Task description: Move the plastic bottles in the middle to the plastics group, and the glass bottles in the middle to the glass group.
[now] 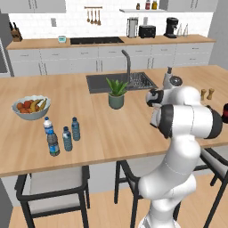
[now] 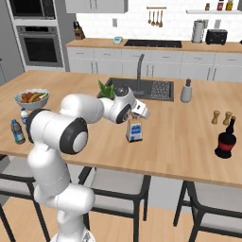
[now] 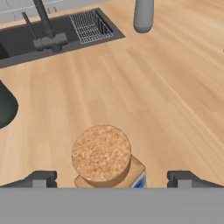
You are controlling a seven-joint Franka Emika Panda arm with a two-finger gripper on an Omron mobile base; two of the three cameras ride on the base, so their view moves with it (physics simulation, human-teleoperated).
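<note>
A cork-stoppered glass bottle (image 2: 134, 131) with a blue label stands mid-island, in front of the sink. My gripper (image 2: 134, 121) hovers just above it, open. In the hand view the cork top (image 3: 101, 153) lies between my two fingertips (image 3: 43, 178), which stand wide on either side without touching it. Several blue-capped plastic bottles cluster at the island's left front: a white-labelled clear one (image 1: 48, 126), a dark grey-blue one (image 1: 53, 145) and two lighter blue ones (image 1: 67, 139) (image 1: 75, 129). A dark red glass bottle (image 2: 226, 141) stands at the far right.
A fruit bowl (image 1: 31, 107) sits behind the plastic bottles. A potted plant (image 1: 116, 94) stands by the sink (image 1: 120, 82) and its tap (image 3: 43, 24). A grey dispenser (image 2: 186, 90) and wooden shakers (image 2: 221, 117) are to the right. Stools (image 1: 53, 187) line the front edge.
</note>
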